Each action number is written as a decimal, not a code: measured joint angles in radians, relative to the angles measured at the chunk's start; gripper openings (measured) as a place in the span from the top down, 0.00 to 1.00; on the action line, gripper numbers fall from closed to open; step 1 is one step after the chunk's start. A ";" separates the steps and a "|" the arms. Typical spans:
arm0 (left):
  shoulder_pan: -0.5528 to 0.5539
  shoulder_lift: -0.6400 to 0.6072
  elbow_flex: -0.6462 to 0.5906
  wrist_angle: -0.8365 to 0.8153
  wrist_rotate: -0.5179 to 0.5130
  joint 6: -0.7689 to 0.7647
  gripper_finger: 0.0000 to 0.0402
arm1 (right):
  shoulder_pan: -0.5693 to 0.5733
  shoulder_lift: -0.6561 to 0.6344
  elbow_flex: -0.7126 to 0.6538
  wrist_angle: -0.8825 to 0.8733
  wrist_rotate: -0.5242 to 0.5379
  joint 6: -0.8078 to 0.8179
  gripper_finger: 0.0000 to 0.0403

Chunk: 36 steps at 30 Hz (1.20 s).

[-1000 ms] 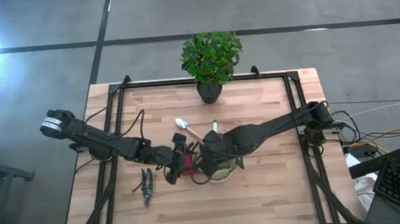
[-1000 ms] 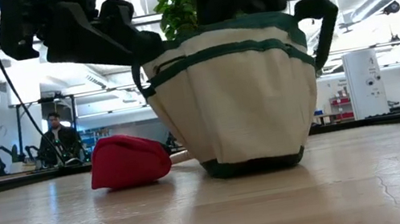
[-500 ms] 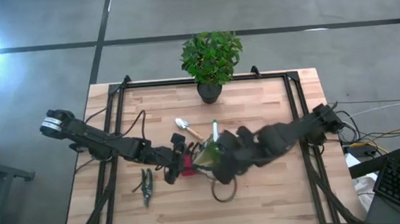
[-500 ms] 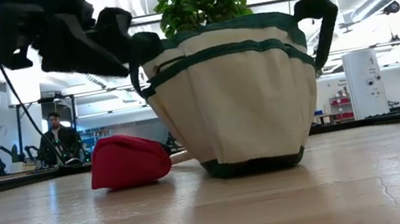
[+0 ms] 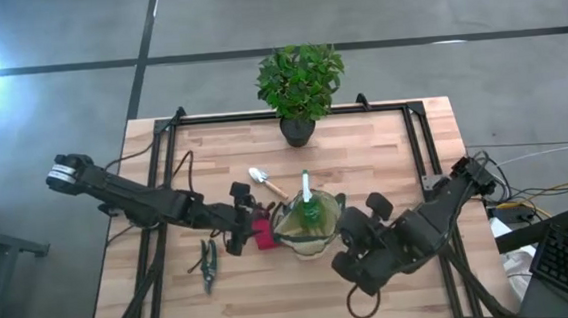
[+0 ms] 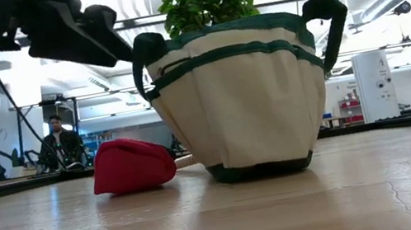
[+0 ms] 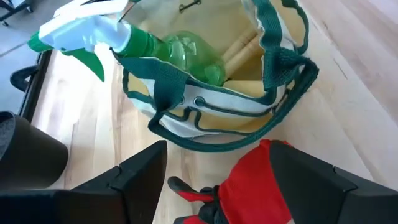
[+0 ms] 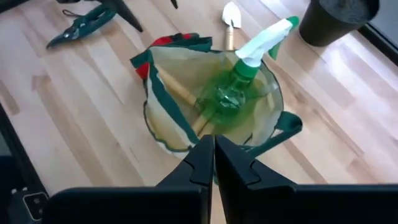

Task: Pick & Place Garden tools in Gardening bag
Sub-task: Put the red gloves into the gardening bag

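My right arm has withdrawn from above the bag (image 5: pixel 309 229) to the table's near right; the left arm has pulled back slightly to the left. The pruners (image 5: pixel 208 264) lie on the table, near left. My left gripper (image 5: pixel 237 234) hovers over the red glove (image 5: pixel 263 235), fingers spread wide, holding nothing. The glove lies just beside the bag. A trowel (image 5: pixel 264 181) lies behind the bag. The bag stands upright mid-table, holding the spray bottle (image 5: pixel 308 207) and wooden-handled tools (image 8: pixel 186 101). My right gripper (image 5: pixel 349 259) has its fingers pressed together, empty.
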 joint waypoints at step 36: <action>-0.002 -0.161 -0.009 -0.671 0.162 0.111 0.29 | 0.061 -0.402 -0.752 0.410 -0.108 0.153 0.98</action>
